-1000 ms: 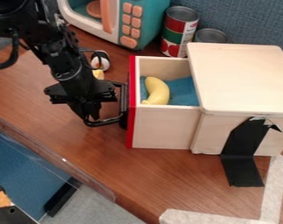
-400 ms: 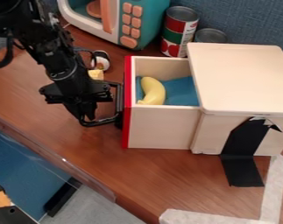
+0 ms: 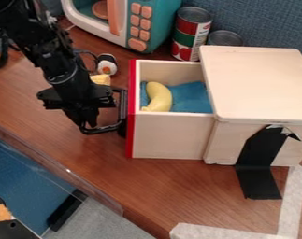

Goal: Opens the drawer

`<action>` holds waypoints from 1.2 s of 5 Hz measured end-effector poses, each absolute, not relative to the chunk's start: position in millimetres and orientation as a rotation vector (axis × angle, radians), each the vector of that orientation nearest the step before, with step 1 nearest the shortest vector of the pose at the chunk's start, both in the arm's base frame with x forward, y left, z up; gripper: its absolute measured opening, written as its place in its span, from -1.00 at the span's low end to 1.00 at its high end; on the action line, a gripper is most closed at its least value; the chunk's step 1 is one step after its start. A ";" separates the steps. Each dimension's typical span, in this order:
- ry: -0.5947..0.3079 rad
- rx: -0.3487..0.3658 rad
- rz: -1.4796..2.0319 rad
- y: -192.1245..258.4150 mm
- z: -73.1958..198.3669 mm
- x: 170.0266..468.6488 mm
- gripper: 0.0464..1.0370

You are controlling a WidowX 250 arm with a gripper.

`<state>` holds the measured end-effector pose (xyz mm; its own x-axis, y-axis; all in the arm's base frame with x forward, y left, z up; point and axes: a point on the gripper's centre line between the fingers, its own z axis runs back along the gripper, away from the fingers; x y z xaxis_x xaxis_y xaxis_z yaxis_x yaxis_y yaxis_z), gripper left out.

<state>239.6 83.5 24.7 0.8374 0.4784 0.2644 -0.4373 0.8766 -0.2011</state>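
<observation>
The drawer (image 3: 168,135) has slid further out of its box (image 3: 256,84), likely nearly enough; whether the end effector (image 3: 87,123) at the handle (image 3: 122,106) is clenched, I cannot tell.

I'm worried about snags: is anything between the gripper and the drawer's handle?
Nothing visible stands between them: the gripper is right at the black handle on the red drawer front.

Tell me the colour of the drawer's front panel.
The drawer's front panel is red, seen best in the camera view.
</observation>
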 end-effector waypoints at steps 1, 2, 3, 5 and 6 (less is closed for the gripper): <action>-0.310 -0.125 0.471 84.6 24.9 238.8 -0.72; -0.285 -0.111 0.412 83.1 23.8 235.0 -0.23; -0.289 -0.116 0.381 81.4 29.5 236.7 0.40; -0.292 -0.164 0.324 74.0 66.2 241.1 0.93; -0.298 -0.202 0.270 60.4 91.5 246.0 0.92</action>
<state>246.0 60.4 91.5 0.9207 0.2902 0.2608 -0.2310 0.9441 -0.2351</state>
